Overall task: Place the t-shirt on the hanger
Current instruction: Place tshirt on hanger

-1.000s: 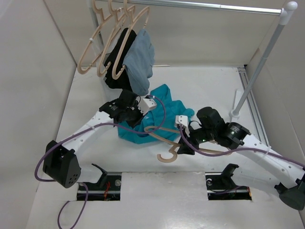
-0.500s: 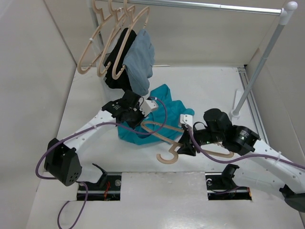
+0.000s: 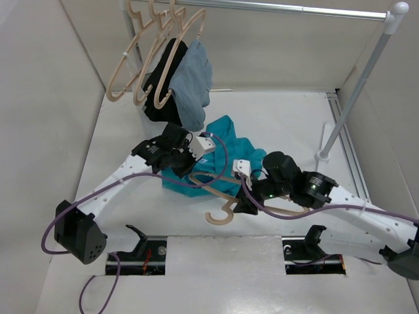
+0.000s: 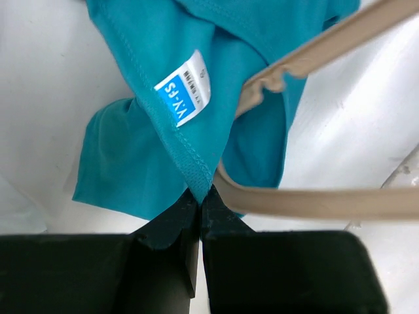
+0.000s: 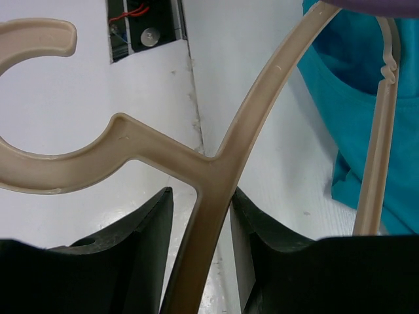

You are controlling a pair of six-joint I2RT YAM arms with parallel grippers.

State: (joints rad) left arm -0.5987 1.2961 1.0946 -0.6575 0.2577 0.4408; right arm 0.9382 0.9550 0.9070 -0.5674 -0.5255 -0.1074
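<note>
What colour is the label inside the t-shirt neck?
White with a blue printed block. The label shows best in the left wrist view.

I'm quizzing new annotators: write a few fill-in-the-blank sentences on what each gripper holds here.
The left gripper is shut on the edge of the t-shirt, close to its sewn-in ____.
The right gripper is shut on the hanger just below its ____.
The t-shirt lies on the white ____, not on the rail.
Missing words: label; hook; table.
</note>
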